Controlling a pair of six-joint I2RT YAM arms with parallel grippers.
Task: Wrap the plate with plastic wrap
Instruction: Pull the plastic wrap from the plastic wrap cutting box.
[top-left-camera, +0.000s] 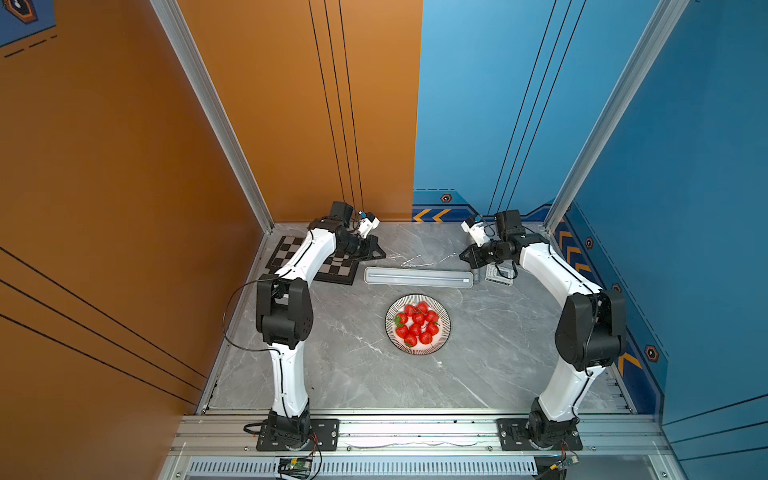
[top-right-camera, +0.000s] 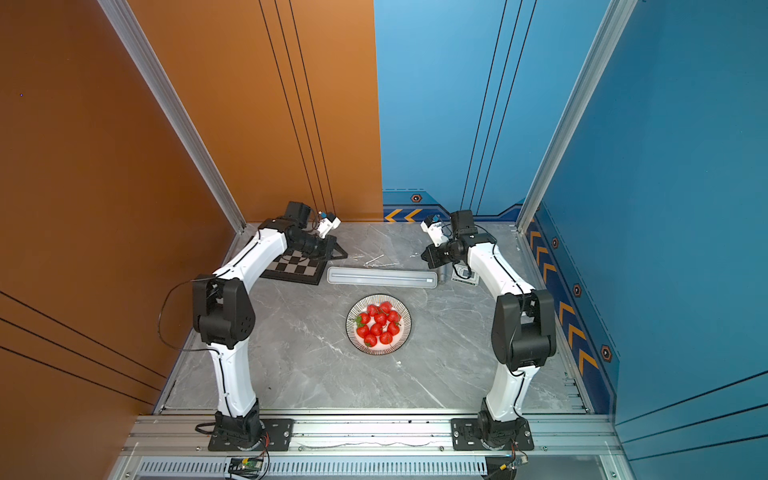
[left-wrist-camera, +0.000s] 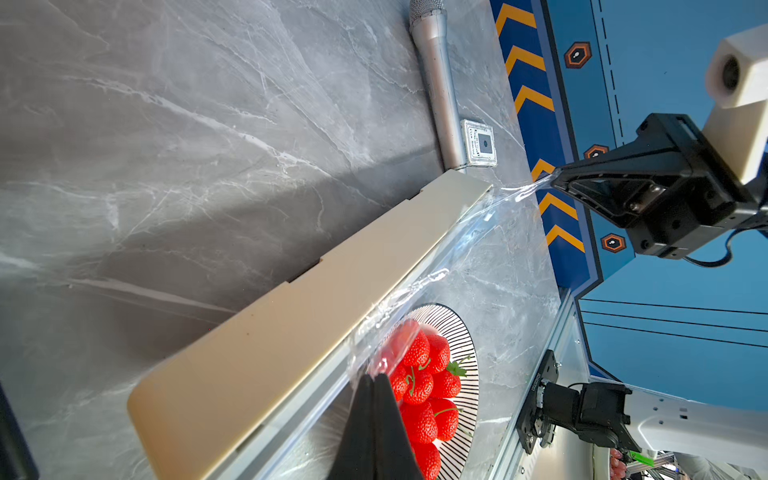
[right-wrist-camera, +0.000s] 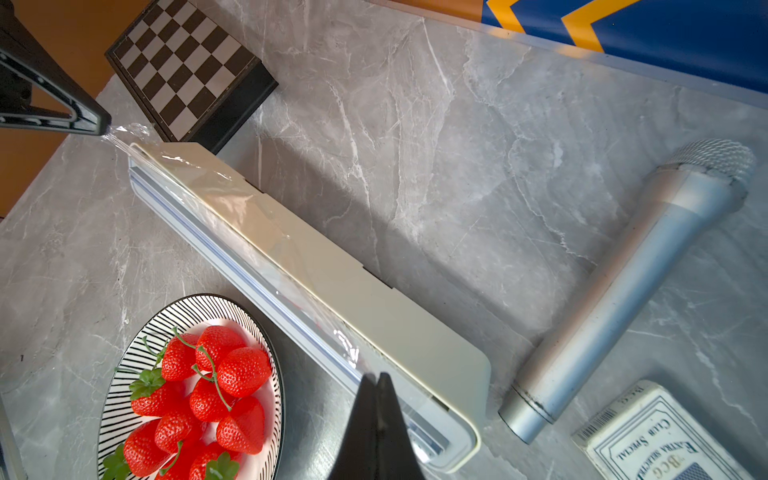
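Plastic wrap (left-wrist-camera: 478, 226) stretches in a thin, glinting sheet from its long cream box (top-left-camera: 417, 276), pinched at both ends by the robot's two arms. The left gripper (left-wrist-camera: 372, 377) has its black fingers pressed together on the film at one end of the box. The right gripper (right-wrist-camera: 376, 376) is clamped just as tight on the film at the opposite end, with no gap showing between its fingers. In both top views the two grippers sit near the box's end corners, on the side away from the plate (top-left-camera: 446, 327), and the film rises off the box toward them. The plate, white with a black-striped rim and heaped with red strawberries (right-wrist-camera: 243, 370), sits uncovered on the grey marble table (top-left-camera: 340, 353). It is near the box on the side toward the arm bases, not touching it. A chessboard (right-wrist-camera: 183, 70) lies at the box's left-gripper end, one corner close to the box. A silver microphone (right-wrist-camera: 623, 291) and a pack of playing cards (right-wrist-camera: 656, 440) lie just beyond the box's other end.
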